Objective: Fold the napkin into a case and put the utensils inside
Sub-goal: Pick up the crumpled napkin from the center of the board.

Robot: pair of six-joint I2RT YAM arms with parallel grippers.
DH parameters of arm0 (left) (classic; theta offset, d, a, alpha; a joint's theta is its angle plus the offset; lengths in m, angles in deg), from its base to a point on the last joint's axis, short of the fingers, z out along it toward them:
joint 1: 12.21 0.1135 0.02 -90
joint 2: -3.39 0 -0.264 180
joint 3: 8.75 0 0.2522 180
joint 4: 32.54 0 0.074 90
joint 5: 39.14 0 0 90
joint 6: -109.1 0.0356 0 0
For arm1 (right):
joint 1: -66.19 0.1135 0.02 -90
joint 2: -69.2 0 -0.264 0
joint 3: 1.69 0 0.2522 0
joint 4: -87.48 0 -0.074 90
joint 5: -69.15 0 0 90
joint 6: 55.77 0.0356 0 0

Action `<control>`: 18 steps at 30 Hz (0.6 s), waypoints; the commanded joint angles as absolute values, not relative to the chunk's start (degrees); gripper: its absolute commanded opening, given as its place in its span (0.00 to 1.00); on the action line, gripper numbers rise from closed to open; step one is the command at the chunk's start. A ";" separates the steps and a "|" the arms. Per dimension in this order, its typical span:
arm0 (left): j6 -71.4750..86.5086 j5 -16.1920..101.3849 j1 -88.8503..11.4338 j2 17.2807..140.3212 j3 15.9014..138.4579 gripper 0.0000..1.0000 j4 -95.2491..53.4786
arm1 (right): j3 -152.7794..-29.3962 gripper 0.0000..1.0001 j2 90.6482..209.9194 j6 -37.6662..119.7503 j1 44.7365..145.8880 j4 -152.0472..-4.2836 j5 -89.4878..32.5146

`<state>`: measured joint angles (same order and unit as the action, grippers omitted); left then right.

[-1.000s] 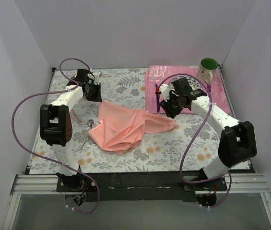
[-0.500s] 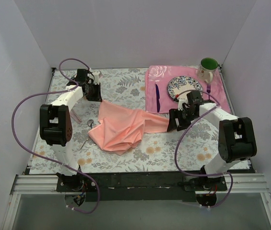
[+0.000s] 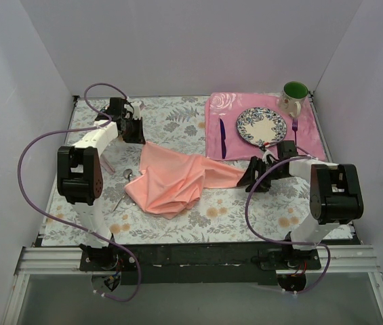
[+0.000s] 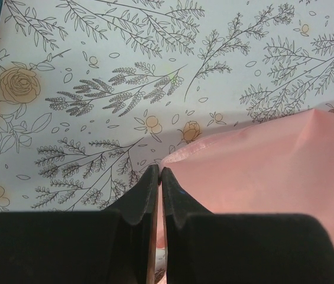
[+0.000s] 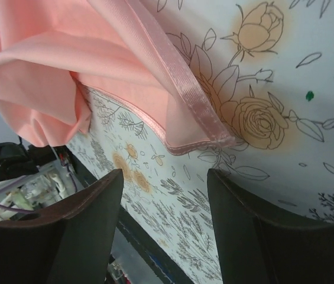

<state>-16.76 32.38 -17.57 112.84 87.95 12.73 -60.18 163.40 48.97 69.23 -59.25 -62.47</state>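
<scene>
— Two corners matter here. Which one can be taken, and by which arm?

— Take the near side first. The thin, shiny silver metal utensils [image 3: 129, 174] lie on the white floral-printed tablecloth [image 3: 232, 217], at the left edge of the plain salmon-pink soft cloth napkin [image 3: 174, 179]. They are touching that edge or tucked just under it. Nothing is inside anything, since no case has been folded yet.

— And how does the napkin lie?

— It is rumpled in the middle of the table, with its long axis running left to right. It is bunched and wide on the left and tapers to a satin-hemmed corner [image 5: 205, 142] on the right.

— So what about that right corner?

— It lies flat just ahead of the right gripper [image 5: 164, 174], whose black fingers are spread with nothing between them. The tip of the corner sits just beyond the fingertips without touching them, nearer one finger than the other. My guess is that the right arm has only to push a little further left along the cloth's long axis, then close on the hem.

— And farther back?

— The left gripper [image 4: 160, 171] is at the napkin's far-left corner, fingers pressed together. The cloth runs right up to their tips and looks nipped between them, though I can't be certain of that.
</scene>
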 commanded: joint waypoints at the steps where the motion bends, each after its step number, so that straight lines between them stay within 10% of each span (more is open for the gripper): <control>1: -16.68 32.22 -17.57 113.26 90.26 0.00 12.42 | -58.52 0.68 166.05 52.42 67.07 -69.52 -67.16; 18: -16.41 32.40 -17.57 115.63 91.14 0.00 12.51 | -62.21 0.63 170.28 54.97 61.62 -75.15 -70.76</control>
